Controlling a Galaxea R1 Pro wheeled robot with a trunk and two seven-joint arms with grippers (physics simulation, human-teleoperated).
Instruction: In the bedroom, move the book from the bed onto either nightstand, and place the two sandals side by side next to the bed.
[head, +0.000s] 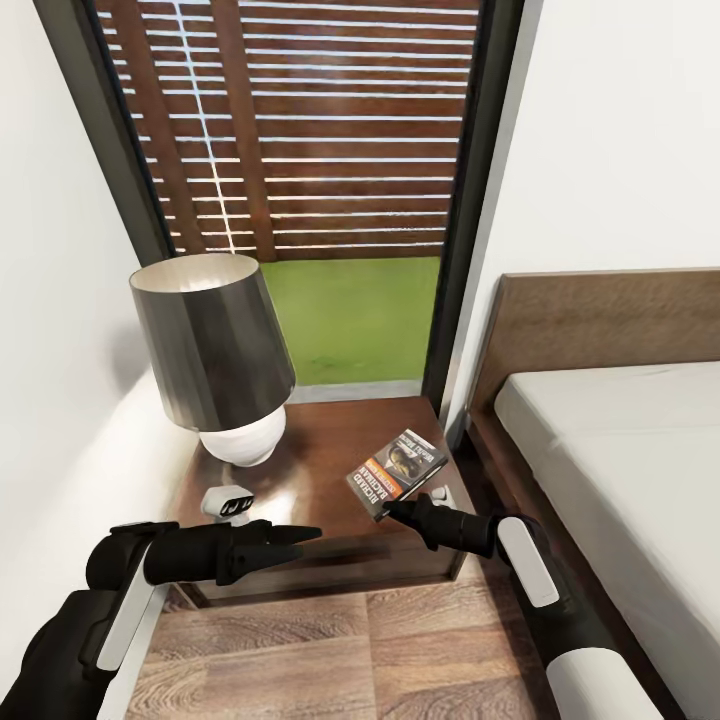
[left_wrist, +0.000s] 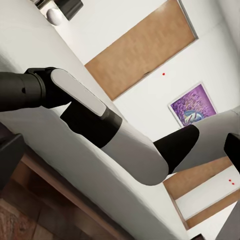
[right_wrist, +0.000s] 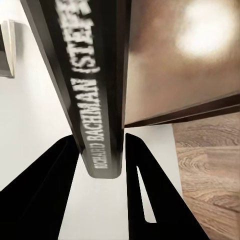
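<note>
The book (head: 397, 472), dark-covered with an orange band and white "RICHARD BACHMAN" lettering, hangs tilted over the right front part of the nightstand (head: 330, 465). My right gripper (head: 392, 511) is shut on its lower edge. In the right wrist view the two black fingers clamp the book's spine (right_wrist: 100, 100), the gripper (right_wrist: 102, 145) pointing at the dark wooden top. My left gripper (head: 305, 535) reaches across the nightstand's front edge, holding nothing; in the left wrist view its fingers stand apart (left_wrist: 212, 140). The bed (head: 620, 440) lies to the right. The sandals are out of view.
A lamp (head: 215, 350) with a dark grey shade and white base stands on the nightstand's left half, a small white object (head: 228, 503) in front of it. Behind is a tall window (head: 300, 150) with brown slats. The wooden headboard (head: 600, 320) rises right of the nightstand.
</note>
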